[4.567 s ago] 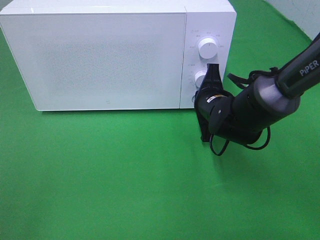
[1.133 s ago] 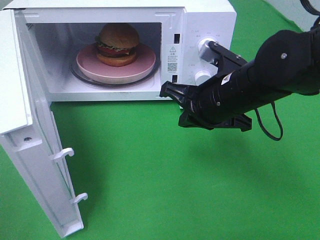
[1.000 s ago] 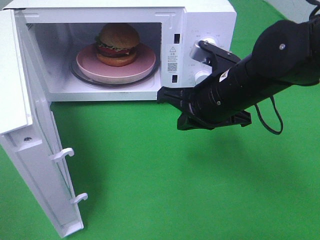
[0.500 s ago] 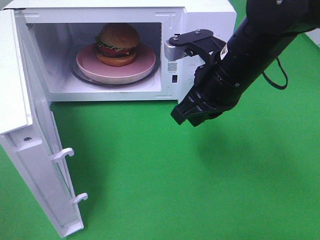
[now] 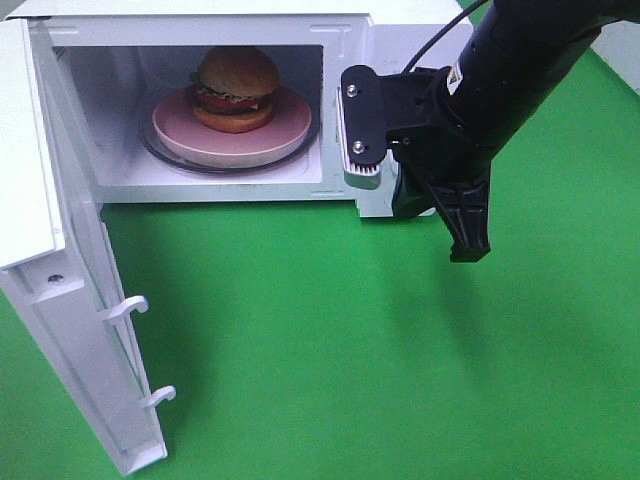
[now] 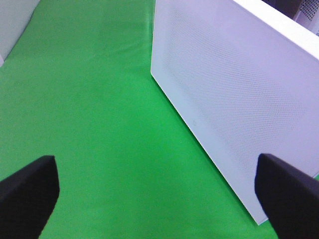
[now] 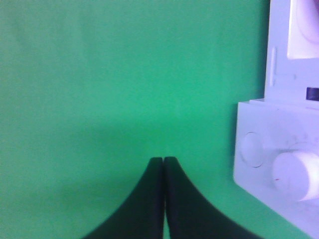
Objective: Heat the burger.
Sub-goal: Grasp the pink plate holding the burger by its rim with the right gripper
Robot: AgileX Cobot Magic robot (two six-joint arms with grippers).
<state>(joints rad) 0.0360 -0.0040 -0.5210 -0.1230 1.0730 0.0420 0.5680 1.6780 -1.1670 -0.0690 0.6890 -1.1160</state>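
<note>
The burger (image 5: 236,88), with orange-brown bun, green frill and red layer, sits on a round pink plate (image 5: 180,135) inside the open white microwave (image 5: 400,35). My right gripper (image 5: 470,248) hangs in front of the microwave's control panel, pointing down at the green cloth, apart from the burger. Its fingers are pressed together with nothing between them in the right wrist view (image 7: 163,160). My left gripper (image 6: 158,191) is open and empty above the cloth, beside the outer face of the door (image 6: 234,99). It does not show in the high view.
The microwave door (image 5: 60,290) stands swung out at the left, with two latch hooks on its edge. A white knob (image 7: 295,175) on the control panel lies close to my right gripper. Green cloth covers the table in front.
The microwave, shut in the earliest frame, stands open. Over the last second my right arm has swung up and right, turning its shut gripper from pointing left at the opening to pointing down.
</note>
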